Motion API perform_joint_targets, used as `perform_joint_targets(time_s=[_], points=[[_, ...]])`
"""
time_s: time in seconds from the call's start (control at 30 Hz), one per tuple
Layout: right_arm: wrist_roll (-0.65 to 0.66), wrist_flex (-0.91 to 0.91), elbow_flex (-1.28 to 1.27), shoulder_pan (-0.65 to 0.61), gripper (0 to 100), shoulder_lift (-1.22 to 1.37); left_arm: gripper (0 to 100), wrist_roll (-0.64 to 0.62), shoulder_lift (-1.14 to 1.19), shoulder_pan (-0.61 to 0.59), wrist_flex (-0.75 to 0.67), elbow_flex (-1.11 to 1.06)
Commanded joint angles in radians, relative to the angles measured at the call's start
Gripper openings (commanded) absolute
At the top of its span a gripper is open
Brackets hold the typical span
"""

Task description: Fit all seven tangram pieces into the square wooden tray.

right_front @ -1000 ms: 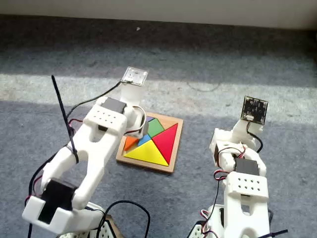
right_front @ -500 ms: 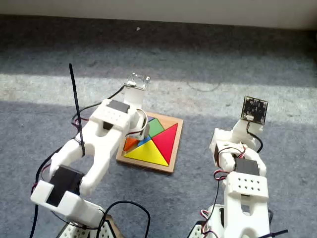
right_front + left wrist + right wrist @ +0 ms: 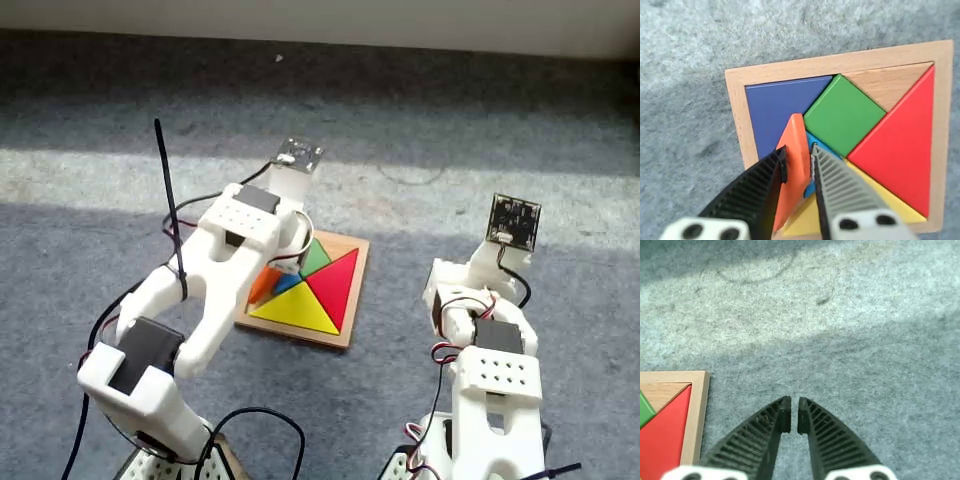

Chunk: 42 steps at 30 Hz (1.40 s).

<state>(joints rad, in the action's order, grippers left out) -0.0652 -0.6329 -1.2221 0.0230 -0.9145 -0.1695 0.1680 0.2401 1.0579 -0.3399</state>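
Clamping orange piece (image 3: pixel 795 170) beside green piece (image 3: pixel 844 116) over tray (image 3: pixel 735 115), left fingers (image 3: pixel 760 185); right fingers (image 3: pixel 765 430) together above carpet (image 3: pixel 865 340).

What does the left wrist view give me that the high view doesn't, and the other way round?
Left wrist view: the left gripper shut on the orange piece, the dark blue piece seated in a corner, and a bare triangular gap beside the green piece.
High view: the left arm leaning over the tray's far left corner, and the right arm standing off to the tray's side.
Both: the wooden tray with the green piece, red piece and yellow piece lying flat in it.
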Motion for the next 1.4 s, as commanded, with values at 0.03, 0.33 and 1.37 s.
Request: perform_joint_targets(time_s=[0.03,0.33,1.37], points=[[0.011,0.027,0.004,-0.010,3.9,-0.019,8,0.008,-0.048,-0.021,0.038,0.025],[0.011,0.027,0.004,-0.010,3.9,-0.019,8,0.006,-0.085,-0.071,0.034,0.005],[0.011,0.027,0.004,-0.010,3.9,-0.019,18,0.005,-0.298,-0.257,0.071,-0.116]])
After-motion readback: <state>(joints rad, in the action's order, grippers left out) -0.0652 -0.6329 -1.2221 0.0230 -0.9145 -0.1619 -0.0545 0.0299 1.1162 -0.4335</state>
